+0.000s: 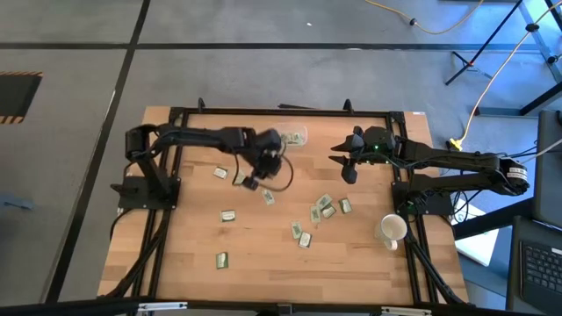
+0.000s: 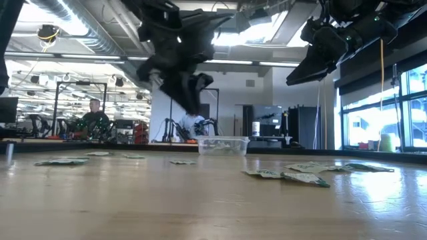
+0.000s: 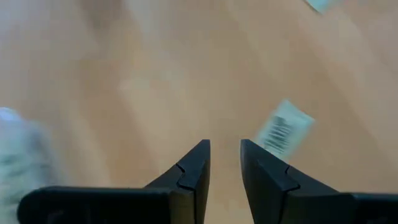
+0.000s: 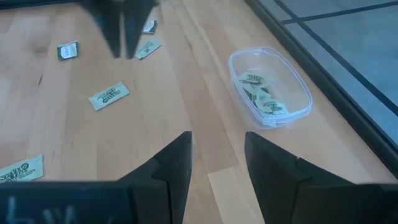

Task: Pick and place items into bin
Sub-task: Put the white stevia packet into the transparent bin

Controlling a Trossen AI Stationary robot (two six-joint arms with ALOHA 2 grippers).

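Note:
Several small pale green and white packets (image 1: 227, 215) lie flat and scattered on the wooden table. The clear bin (image 4: 270, 87) stands near the far edge with a few packets (image 4: 256, 79) in it. My left gripper (image 3: 225, 152) hangs open above the table, near-left of the bin, with nothing between its fingers. One packet (image 3: 285, 127) lies on the wood just beyond its fingertips. My right gripper (image 4: 217, 155) waits open in the air to the right of the bin, holding nothing.
A white cup (image 1: 391, 230) stands upright near the table's right edge. A cluster of packets (image 1: 325, 209) sits right of centre, and one lone packet (image 1: 221, 260) lies toward the near left. A black frame (image 1: 263, 112) runs around the table.

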